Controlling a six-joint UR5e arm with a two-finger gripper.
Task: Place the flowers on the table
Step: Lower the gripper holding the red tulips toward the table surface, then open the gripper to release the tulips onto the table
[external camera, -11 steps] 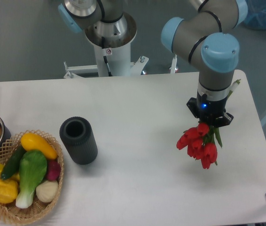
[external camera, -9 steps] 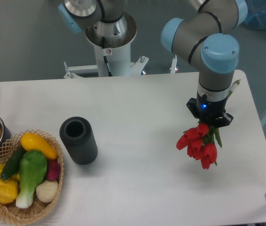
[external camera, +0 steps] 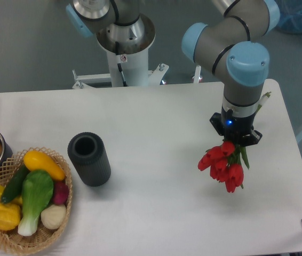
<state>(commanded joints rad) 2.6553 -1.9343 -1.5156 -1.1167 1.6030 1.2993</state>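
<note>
Shifted slightly left with gripper [external camera: 236, 140] clamped on flowers [external camera: 223, 164], blooms hanging down-left over tabletop [external camera: 156, 122], ready for lowering.

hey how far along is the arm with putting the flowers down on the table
Done: the flowers are out of the dark cylinder, which stands empty on the left. In hand: the gripper holds the bunch by its stems over the right side of the table, red heads hanging toward the camera. The blooms do not touch the surface yet. Left: lower them, open the gripper and let go.
</note>
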